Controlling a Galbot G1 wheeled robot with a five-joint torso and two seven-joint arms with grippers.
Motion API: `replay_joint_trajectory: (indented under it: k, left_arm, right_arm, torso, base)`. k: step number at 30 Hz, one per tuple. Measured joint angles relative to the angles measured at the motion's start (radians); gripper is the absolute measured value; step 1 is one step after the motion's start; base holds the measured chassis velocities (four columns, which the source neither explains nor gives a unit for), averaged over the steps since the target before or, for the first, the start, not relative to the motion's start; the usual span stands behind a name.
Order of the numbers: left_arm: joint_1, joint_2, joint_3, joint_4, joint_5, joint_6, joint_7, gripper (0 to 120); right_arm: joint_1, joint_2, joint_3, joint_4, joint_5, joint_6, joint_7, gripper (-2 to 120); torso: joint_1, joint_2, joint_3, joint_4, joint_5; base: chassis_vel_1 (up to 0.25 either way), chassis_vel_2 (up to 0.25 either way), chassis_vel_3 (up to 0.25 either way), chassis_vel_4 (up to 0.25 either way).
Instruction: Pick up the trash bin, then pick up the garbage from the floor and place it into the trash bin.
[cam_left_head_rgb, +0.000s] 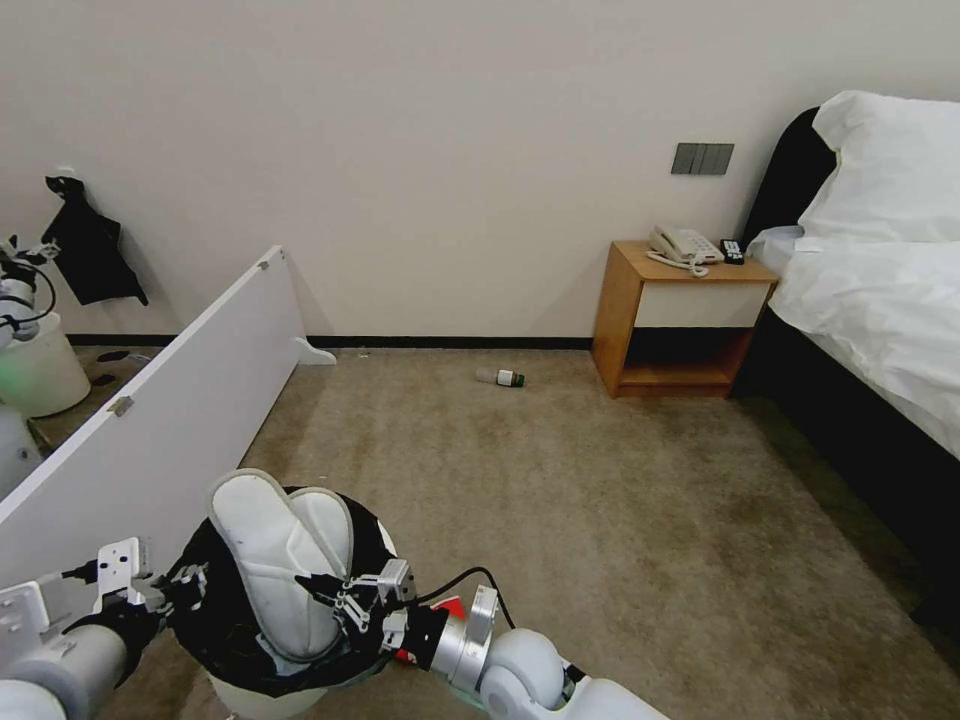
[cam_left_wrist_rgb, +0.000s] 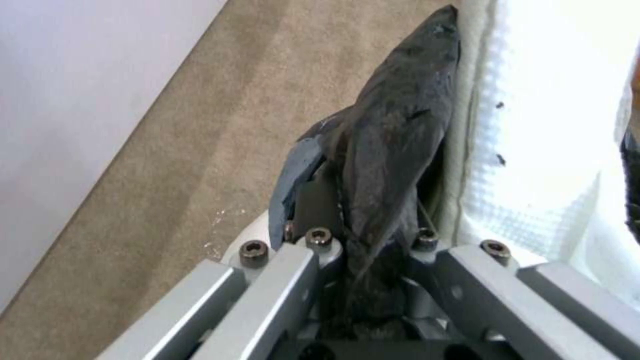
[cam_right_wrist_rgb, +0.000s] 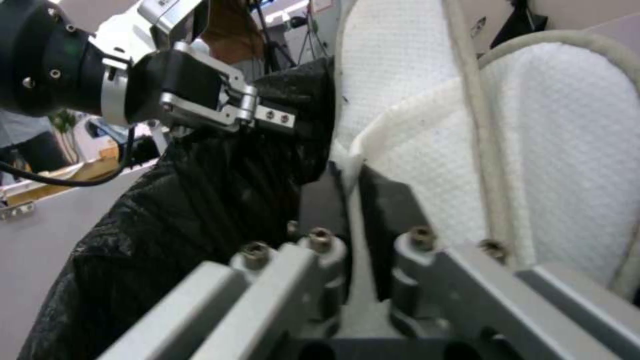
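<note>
1. Right hand (cam_left_head_rgb: 335, 600) pinching the edge of a white slipper (cam_left_head_rgb: 280, 560) standing heel-up in the trash bin (cam_left_head_rgb: 250, 690); left hand (cam_left_head_rgb: 185, 585) clamped on the black bag at the rim.
2. Best released only once the slipper sits low, clear of the rim.
3. Tight left: white panel (cam_left_head_rgb: 170, 410) beside the bin.
4. Open carpet (cam_left_head_rgb: 620, 520) ahead, bottle (cam_left_head_rgb: 500, 377) near the nightstand (cam_left_head_rgb: 680, 320).
</note>
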Motion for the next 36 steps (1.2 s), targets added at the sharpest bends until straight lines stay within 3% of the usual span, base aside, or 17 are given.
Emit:
replay_joint_trajectory:
  k: [8,10,13,15,19,25,36]
  left_arm:
    - [-0.004,0.002,-0.001,0.005,-0.001,0.000,0.000,4]
    - [-0.004,0.002,-0.001,0.006,-0.001,0.000,-0.001,4]
    - [-0.004,0.002,-0.002,0.006,-0.001,0.000,-0.001,4]
    - [-0.004,0.002,-0.004,0.006,-0.001,0.000,-0.001,4]
    - [-0.004,0.001,-0.004,0.006,-0.001,0.000,-0.001,4]
    - [-0.004,-0.002,-0.005,0.007,0.002,-0.002,-0.008,4]
    - [-0.006,-0.002,-0.004,0.011,0.003,-0.002,-0.009,4]
  right_arm:
    - [0.007,0.001,-0.002,0.008,0.000,0.001,0.011,32]
    - [0.014,-0.002,-0.002,0.022,-0.003,0.002,0.020,45]
    - [0.018,-0.005,-0.001,0.033,-0.005,0.002,0.028,51]
    - [0.024,-0.012,-0.001,0.055,-0.006,0.002,0.038,64]
    - [0.027,-0.020,-0.001,0.072,-0.006,0.002,0.043,73]
    - [0.035,-0.068,0.005,0.142,0.003,0.001,0.051,99]
    - [0.006,-0.201,0.040,0.262,0.029,0.001,0.040,100]
  torso:
    - [0.000,0.000,0.000,0.0000,0.0000]
    - [0.000,0.000,0.000,0.0000,0.0000]
    - [0.000,0.000,0.000,0.0000,0.0000]
    - [0.000,0.000,0.000,0.0000,0.0000]
    - [0.000,0.000,0.000,0.0000,0.0000]
    - [0.000,0.000,0.000,0.0000,-0.0001]
    - [0.000,0.000,0.000,-0.0001,0.0001]
  base:
    - [0.000,0.000,0.000,0.000]
    - [0.000,0.000,0.000,0.000]
    - [0.000,0.000,0.000,0.000]
    - [0.000,0.000,0.000,0.000]
    - [0.000,0.000,0.000,0.000]
    - [0.000,0.000,0.000,0.000]
    - [0.000,0.000,0.000,0.000]
